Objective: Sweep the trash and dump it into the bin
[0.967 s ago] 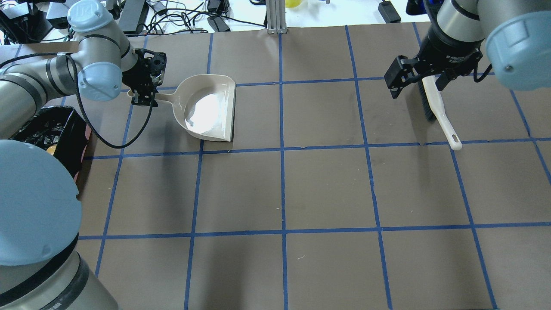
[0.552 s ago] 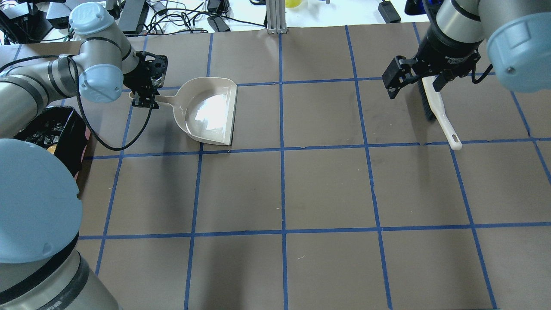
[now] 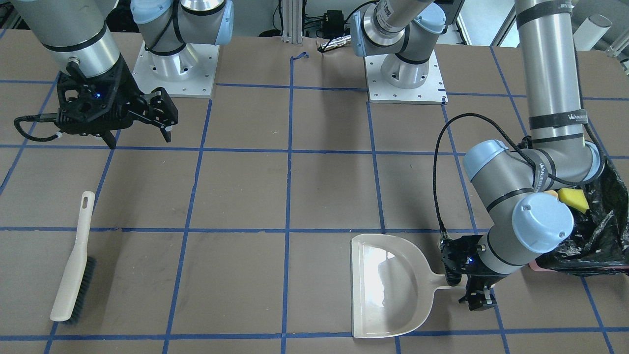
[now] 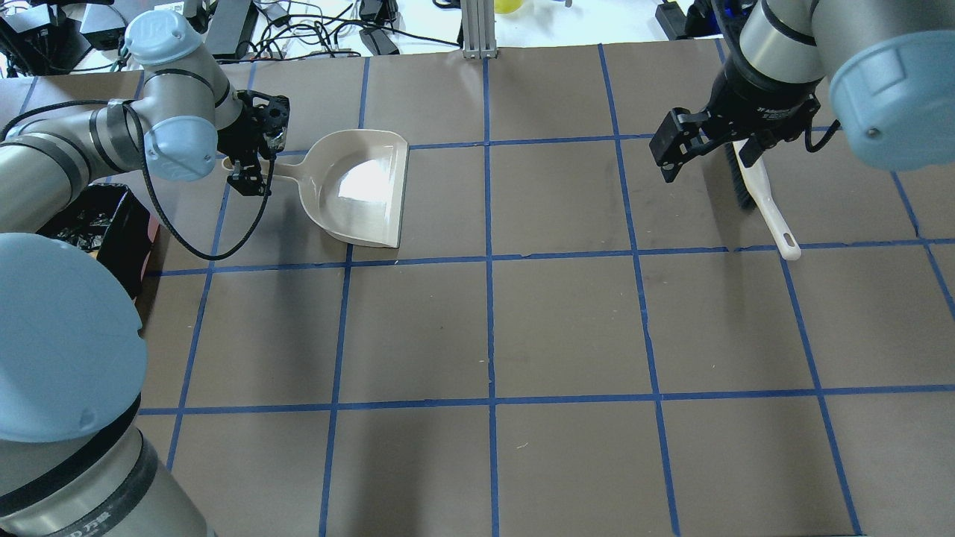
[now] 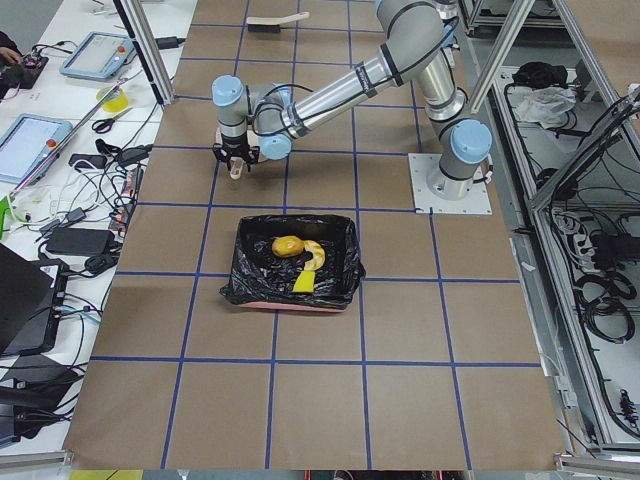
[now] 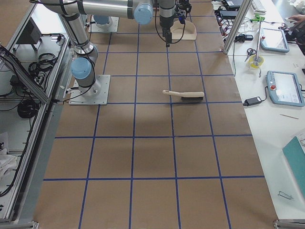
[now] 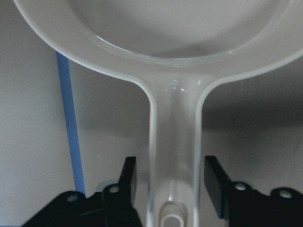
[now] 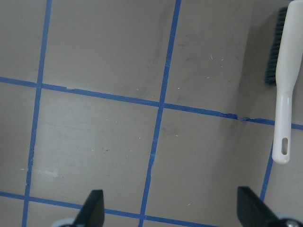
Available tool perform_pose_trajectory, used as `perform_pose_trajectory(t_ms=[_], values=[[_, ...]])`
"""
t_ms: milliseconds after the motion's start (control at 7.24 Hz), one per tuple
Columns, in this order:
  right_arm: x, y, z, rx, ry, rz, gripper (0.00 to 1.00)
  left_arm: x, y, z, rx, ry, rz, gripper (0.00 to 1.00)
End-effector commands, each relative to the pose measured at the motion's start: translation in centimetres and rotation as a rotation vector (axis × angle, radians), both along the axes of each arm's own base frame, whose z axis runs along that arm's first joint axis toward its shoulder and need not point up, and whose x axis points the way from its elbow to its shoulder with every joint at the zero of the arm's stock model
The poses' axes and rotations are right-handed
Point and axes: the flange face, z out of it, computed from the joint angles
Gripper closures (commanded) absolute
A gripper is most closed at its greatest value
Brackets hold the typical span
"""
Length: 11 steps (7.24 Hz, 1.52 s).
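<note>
Left gripper [image 7: 170, 168] sits low over the table [image 4: 567, 328], fingers spread either side of the dustpan [image 4: 358, 190] handle, with a gap on each side. I see all three trash pieces [image 5: 297, 262] inside the bin [image 5: 240, 275], near my left arm's wrist. Right gripper [image 8: 171, 201] points down, spread wide and empty. Since a second ago it has shifted away from the brush [image 4: 761, 195], toward the table's middle.

The trash [image 5: 288, 245] is held in the bin [image 5: 237, 262], with the dustpan [image 4: 358, 190] laid nearby on the table [image 4: 567, 328] and the brush [image 3: 73, 255] well apart.
</note>
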Motion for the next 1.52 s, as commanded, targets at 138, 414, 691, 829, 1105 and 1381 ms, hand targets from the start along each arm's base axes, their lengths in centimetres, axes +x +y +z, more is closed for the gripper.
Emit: perform_pose_trajectory(t_ms=[138, 414, 691, 829, 1105, 1381], values=[[0.0, 0.1, -0.3, 0.011, 0.007, 0.000, 0.00, -3.4, 1.6, 5.8, -0.001, 0.007, 0.039, 0.00], [0.0, 0.1, -0.2, 0.009, 0.007, 0.000, 0.00, -4.8, 4.8, 11.6, 0.026, 0.024, 0.214, 0.00], [0.0, 0.2, -0.2, 0.008, 0.012, 0.001, 0.00, -5.5, 9.5, 18.3, 0.069, 0.027, 0.307, 0.00], [-0.2, 0.2, -0.2, 0.009, 0.030, 0.001, 0.00, -5.6, 12.4, 21.9, 0.064, 0.009, 0.314, 0.00], [-0.3, 0.3, -0.2, 0.011, 0.041, 0.000, 0.00, -5.5, 16.3, 24.6, 0.077, -0.041, 0.349, 0.00], [-0.3, 0.4, 0.0, 0.007, 0.039, 0.000, 0.00, -6.1, 18.4, 25.9, 0.070, -0.003, 0.654, 0.00]])
